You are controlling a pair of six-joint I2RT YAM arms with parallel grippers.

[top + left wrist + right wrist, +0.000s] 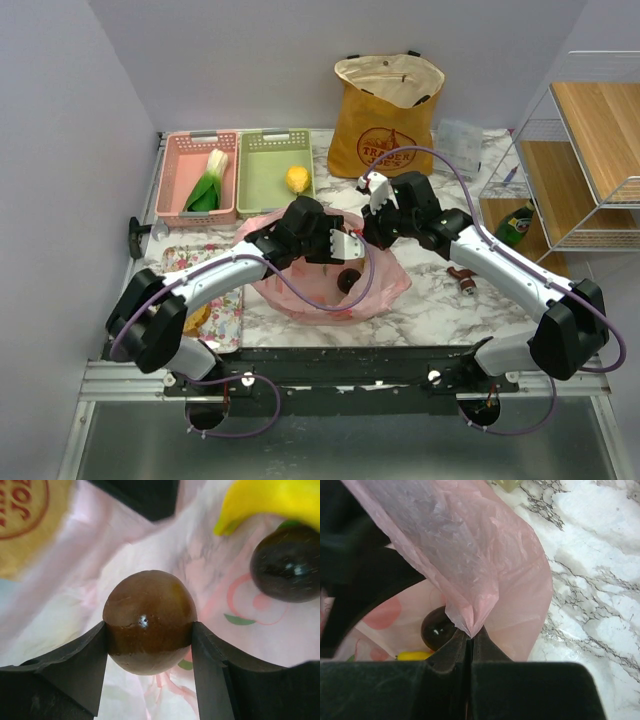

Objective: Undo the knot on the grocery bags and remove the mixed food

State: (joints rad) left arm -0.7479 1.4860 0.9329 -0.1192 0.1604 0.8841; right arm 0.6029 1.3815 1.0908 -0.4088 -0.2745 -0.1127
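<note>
The marble table (440, 310) carried a pink basket (172, 178) just beside a green basket (260, 185) at far left — the yellow tote (385, 135) far centre, the pink bag (392, 278) mid-table, a floral tray (225, 315) near left.

I see a brown bread roll in my left gripper, a near-black fruit (286, 562) and a yellow banana (270, 500) on the translucent pink bag (470, 555) with pink-and-green prints; the far mustard tote (350, 130) has a red logo (383, 148); the table (600, 580) is grey-veined white marble.

Leek (206, 184) lies in left basket (171, 172), lemon (297, 179) in right basket (258, 184).
</note>
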